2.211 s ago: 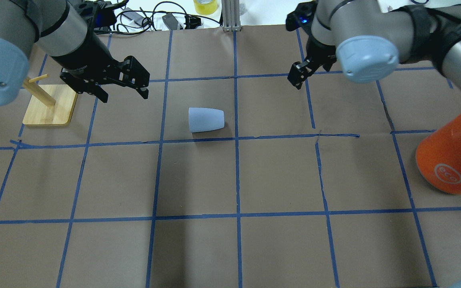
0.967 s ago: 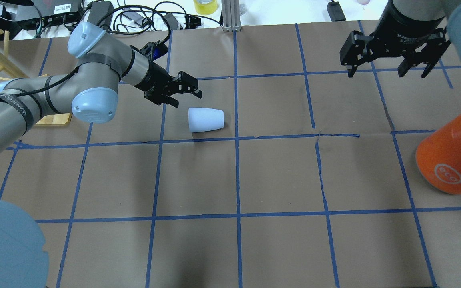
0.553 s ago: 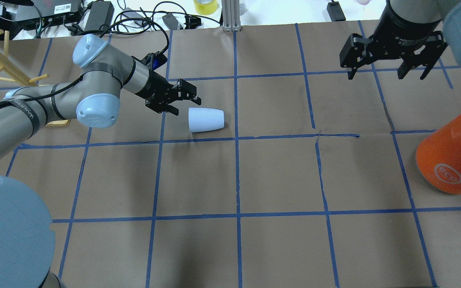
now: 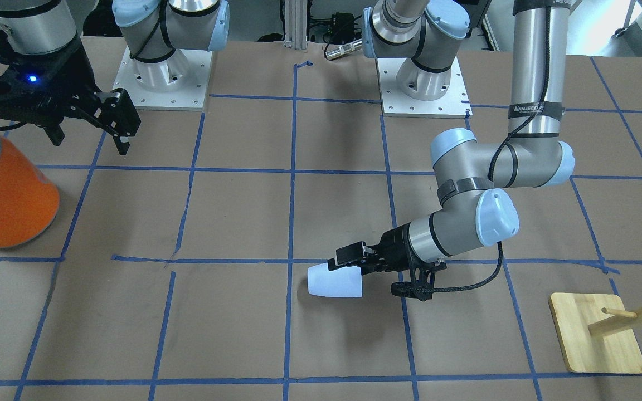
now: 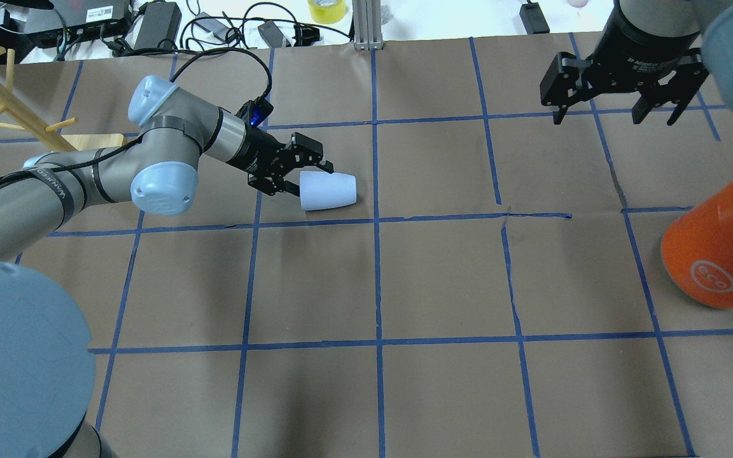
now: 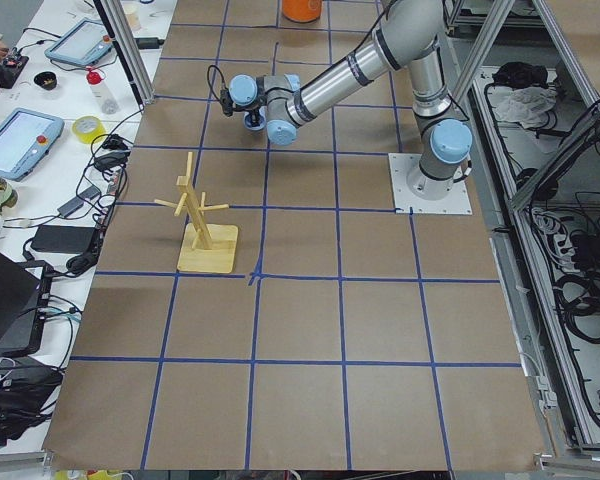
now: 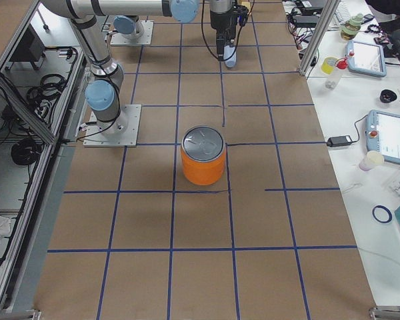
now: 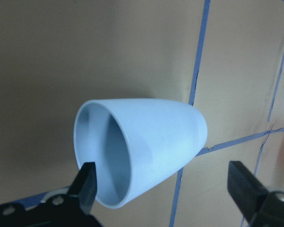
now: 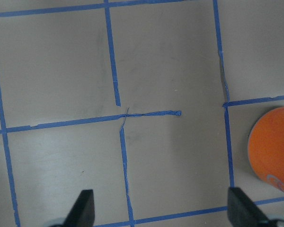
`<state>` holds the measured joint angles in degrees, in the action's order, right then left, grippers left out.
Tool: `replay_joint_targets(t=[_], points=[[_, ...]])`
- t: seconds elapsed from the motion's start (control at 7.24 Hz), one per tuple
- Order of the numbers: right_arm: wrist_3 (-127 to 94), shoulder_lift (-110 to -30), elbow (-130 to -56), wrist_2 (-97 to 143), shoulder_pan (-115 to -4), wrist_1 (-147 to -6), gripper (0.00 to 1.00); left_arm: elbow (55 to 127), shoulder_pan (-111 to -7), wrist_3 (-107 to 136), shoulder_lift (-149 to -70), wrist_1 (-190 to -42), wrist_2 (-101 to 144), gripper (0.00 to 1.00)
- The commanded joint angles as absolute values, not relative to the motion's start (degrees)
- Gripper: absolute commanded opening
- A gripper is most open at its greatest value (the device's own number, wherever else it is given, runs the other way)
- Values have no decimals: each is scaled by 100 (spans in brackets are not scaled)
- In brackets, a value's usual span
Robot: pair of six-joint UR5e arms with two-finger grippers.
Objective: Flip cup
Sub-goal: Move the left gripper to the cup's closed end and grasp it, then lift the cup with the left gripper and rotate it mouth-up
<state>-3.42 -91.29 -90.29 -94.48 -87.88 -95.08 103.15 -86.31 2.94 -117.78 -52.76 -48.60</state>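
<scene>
The pale blue-white cup (image 5: 331, 191) lies on its side near the table's middle, mouth toward my left arm; it also shows in the front view (image 4: 335, 281). My left gripper (image 5: 306, 179) is open at the cup's rim. In the left wrist view the cup (image 8: 151, 142) lies mid-frame: one finger (image 8: 87, 182) stands at the mouth, the other (image 8: 246, 189) is outside the wall, well apart from it. My right gripper (image 5: 614, 117) is open and empty, hovering far right at the back, seen also in the front view (image 4: 90, 142).
A large orange can (image 5: 716, 248) with a silver top stands at the right edge, below my right gripper. A wooden peg stand (image 4: 597, 334) stands at the left side. Cables and boxes lie beyond the table's far edge.
My left gripper has moved right and down until its open fingers reach the cup's rim. The cup has not moved. The right gripper has stayed put over the last second.
</scene>
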Motion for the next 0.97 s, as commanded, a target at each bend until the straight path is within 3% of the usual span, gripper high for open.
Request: replay_joint_targets(t=[0.0, 0.28, 0.41, 0.55, 0.83], points=[[-334, -9114, -9035, -9440, -8780, -9527, 100, 10318, -8666, 395, -11848, -5186, -4711, 89], [-325, -9114, -9035, -9448, -8772, -9527, 100, 10284, -8675, 431, -11874, -5177, -4702, 57], [-316, -9114, -9035, -9440, -8780, -9527, 100, 10266, -8675, 439, -11831, -5151, -4589, 31], [-316, -9114, -9035, -9448, -8772, -9527, 100, 10266, -8666, 439, -11821, -5055, -4571, 16], [-308, -9114, -9035, -9448, -8780, -9527, 100, 10266, -8666, 728, -11769, -4792, -4266, 5]])
